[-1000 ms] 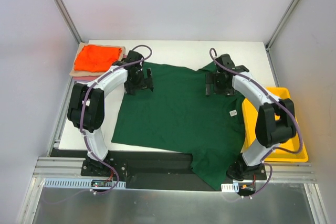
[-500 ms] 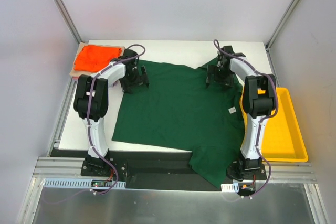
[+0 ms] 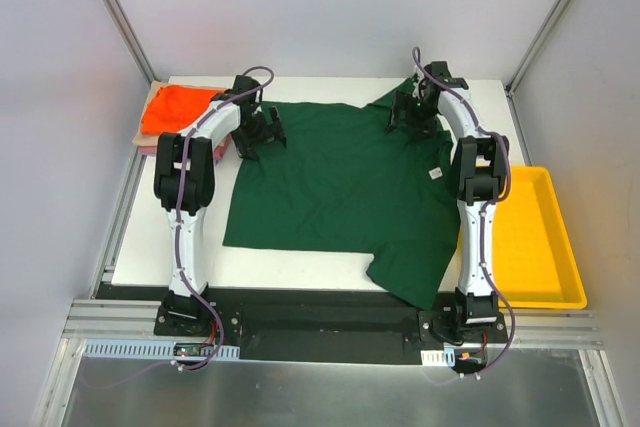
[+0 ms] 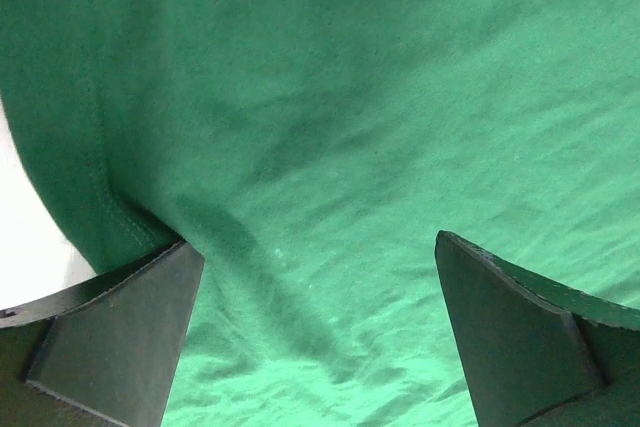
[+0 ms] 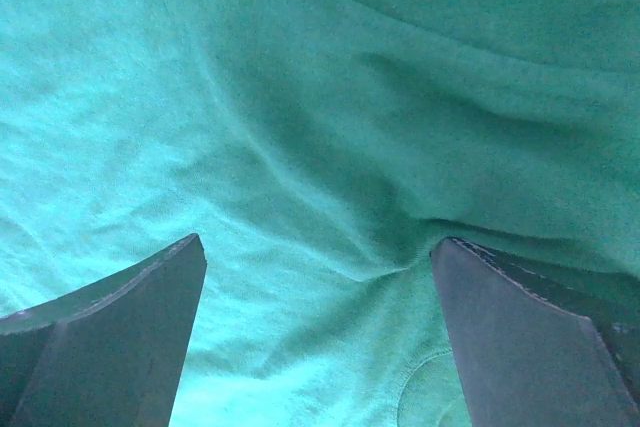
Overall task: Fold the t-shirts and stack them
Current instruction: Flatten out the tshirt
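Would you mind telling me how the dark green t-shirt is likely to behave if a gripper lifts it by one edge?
The dark green t-shirt is probably floppy: it wrinkles in both wrist views. Its near corner drapes over the table edge, so it will likely sag and drag when lifted.

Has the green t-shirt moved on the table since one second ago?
Yes. The green t-shirt has slid toward the far edge of the table; less of it hangs over the near edge.
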### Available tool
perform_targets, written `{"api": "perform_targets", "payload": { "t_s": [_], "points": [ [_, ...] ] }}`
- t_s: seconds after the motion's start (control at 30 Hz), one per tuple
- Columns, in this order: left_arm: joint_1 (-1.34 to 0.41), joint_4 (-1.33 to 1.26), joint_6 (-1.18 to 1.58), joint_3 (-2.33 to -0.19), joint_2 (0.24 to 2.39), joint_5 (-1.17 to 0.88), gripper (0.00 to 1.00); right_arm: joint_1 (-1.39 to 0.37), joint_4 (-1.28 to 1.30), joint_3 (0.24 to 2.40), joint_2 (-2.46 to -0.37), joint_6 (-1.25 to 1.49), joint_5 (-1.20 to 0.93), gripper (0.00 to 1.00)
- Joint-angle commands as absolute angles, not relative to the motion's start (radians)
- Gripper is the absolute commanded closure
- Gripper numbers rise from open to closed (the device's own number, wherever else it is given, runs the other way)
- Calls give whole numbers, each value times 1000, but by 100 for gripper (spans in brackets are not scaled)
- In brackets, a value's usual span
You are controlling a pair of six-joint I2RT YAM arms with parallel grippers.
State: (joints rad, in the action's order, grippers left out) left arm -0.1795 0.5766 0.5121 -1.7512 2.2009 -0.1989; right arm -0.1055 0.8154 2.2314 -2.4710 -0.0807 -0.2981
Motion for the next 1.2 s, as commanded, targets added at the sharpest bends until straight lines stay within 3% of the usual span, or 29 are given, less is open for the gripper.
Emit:
{"api": "perform_targets", "payload": {
  "t_s": [0.0, 0.27, 0.43, 0.67, 0.9, 1.03, 1.17],
  "points": [
    [-179, 627, 494, -1854, 2256, -221, 1, -87, 789, 2345, -2529, -31, -361, 4],
    [-172, 695, 451, -2014, 2290, -212, 1, -81, 722, 2339, -2429, -46, -307, 4],
    [-184, 698, 443, -1837, 2087, -152, 1, -110, 799, 2237, -2191, -106, -200, 4],
    [-204, 655, 529, -1346, 1569, -14, 1, -251, 651, 1549, -1601, -109, 121, 4],
    [-184, 611, 751, -827, 1119, 167, 1, -238, 206, 857, -1021, 109, 20, 4],
    [-178, 611, 807, -651, 982, 206, 2, -215, 155, 726, -853, 177, -32, 4],
    [-176, 580, 867, -558, 953, 233, 12, -213, 244, 716, -841, 150, -136, 4]
  ]
}}
